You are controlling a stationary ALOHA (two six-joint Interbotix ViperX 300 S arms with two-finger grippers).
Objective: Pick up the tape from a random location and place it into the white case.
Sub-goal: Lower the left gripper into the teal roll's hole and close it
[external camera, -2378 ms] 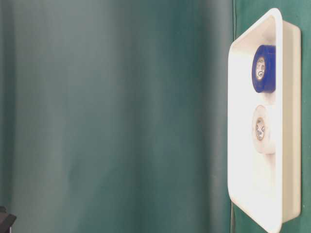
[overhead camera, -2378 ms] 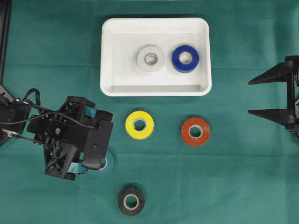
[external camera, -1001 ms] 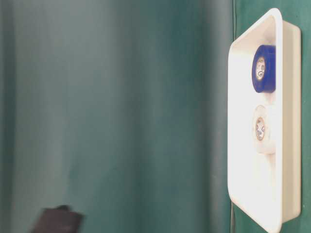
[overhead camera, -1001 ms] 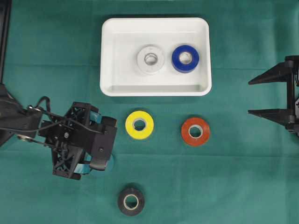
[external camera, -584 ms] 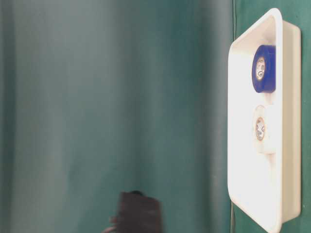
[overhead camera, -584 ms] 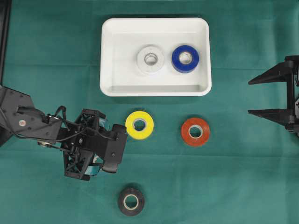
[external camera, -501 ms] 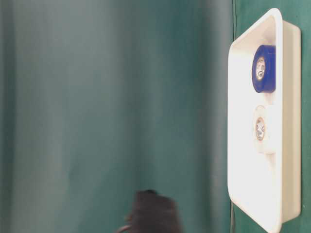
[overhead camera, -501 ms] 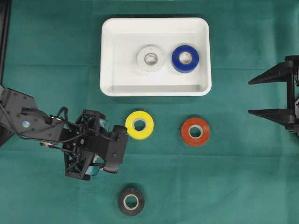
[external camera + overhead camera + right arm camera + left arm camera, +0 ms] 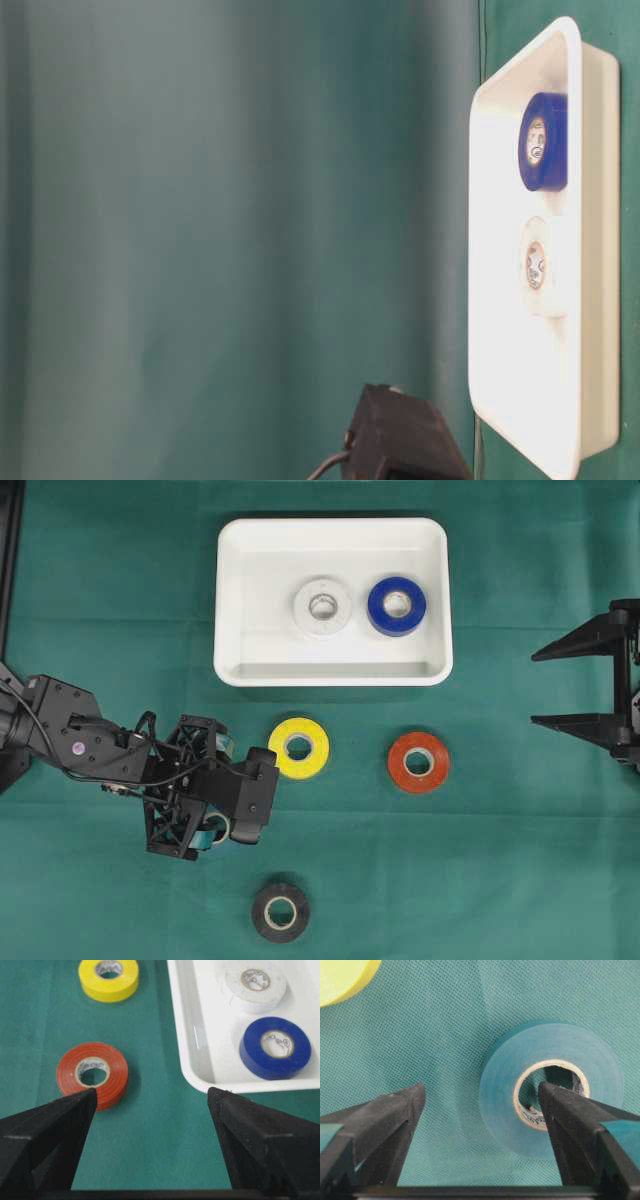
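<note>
Six tape rolls (image 9: 298,748) – one white case (image 9: 232,600)

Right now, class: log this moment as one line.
left hand: open over teal tape | right hand: open, idle | white case: two rolls

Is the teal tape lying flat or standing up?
Flat. The left wrist view looks straight down on the teal tape, showing its round face and cardboard core hole against the green cloth.

The left hand (image 9: 205,825) has moved down over the teal tape (image 9: 551,1085).
</note>
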